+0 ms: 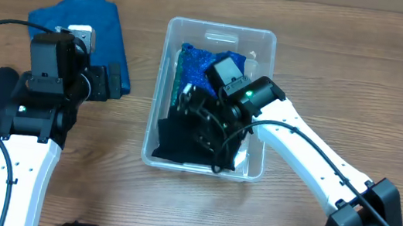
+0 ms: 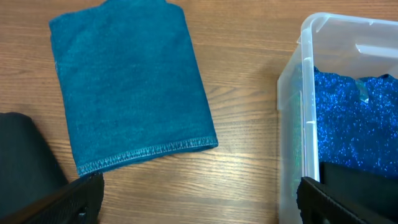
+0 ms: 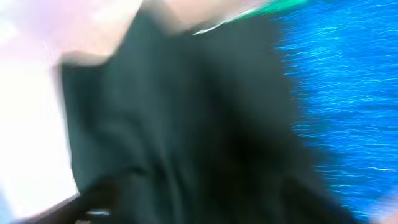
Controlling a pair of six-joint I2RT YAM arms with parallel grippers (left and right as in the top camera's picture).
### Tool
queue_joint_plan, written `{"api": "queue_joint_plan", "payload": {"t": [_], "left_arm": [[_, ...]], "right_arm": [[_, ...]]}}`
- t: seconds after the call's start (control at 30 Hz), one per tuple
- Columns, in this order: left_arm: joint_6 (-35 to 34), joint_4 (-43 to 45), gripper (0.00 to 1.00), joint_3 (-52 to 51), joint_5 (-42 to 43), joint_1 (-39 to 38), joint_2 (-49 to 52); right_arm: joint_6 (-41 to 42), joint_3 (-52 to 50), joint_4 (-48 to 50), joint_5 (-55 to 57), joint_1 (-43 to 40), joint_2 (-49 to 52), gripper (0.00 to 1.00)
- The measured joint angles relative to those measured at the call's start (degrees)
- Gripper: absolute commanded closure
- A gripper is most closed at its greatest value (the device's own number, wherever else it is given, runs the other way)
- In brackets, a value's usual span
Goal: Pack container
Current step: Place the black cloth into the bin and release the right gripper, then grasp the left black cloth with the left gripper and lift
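The container is a clear plastic bin, rectangular with rounded corners and a raised rim, standing in the middle of the wood-grain table. Its far half holds a glittery blue fabric with a sparkling, grainy surface. Its near half holds a soft, matte black cloth lying in loose folds. The right gripper is above the black cloth in the bin. The right wrist view is blurred and shows only dark folds beside blue shimmer, but the gripper's fingers are wide apart, though I cannot tell whether they are moving.

Left of the bin, well apart from it, a folded teal terry towel lies flat, nubby in texture, with a stitched hem along its near edge. The left gripper hovers over the towel, its black fingertips spread wide with nothing between them.
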Motion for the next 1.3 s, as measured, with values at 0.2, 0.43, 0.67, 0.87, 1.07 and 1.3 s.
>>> {"api": "queue_joint_plan", "payload": {"t": [0.2,0.43,0.67,0.87,1.07,1.3], "left_arm": [[0.00,-0.92,0.00,0.00,0.02,0.00,0.00],[-0.02,-2.03,0.00,0.00,-0.48,0.00,0.02],[-7.45,-7.30,0.00,1.07,1.11,26.97,0.02],[-12.09,-2.23,0.00,1.57,6.03,54.21,13.66],[-4.57,3.45,0.01,1.60,14.21,57.07,31.52],[2.14,7.23,0.00,1.60,22.64,57.13,39.80]], "right_arm": [[12.68,0.07,6.51,17.09,-3.43,-0.42,0.02],[21.33,0.04,5.77,14.97,-3.48,-8.96,0.00],[30.40,0.61,-0.28,13.07,-30.12,-21.53,0.00],[31.71,0.59,-1.99,6.25,-36.96,-19.28,0.00],[31.80,0.59,-2.32,5.42,-36.96,-16.04,0.00],[31.78,0.59,-2.82,5.07,-36.96,-14.27,0.00]]}}
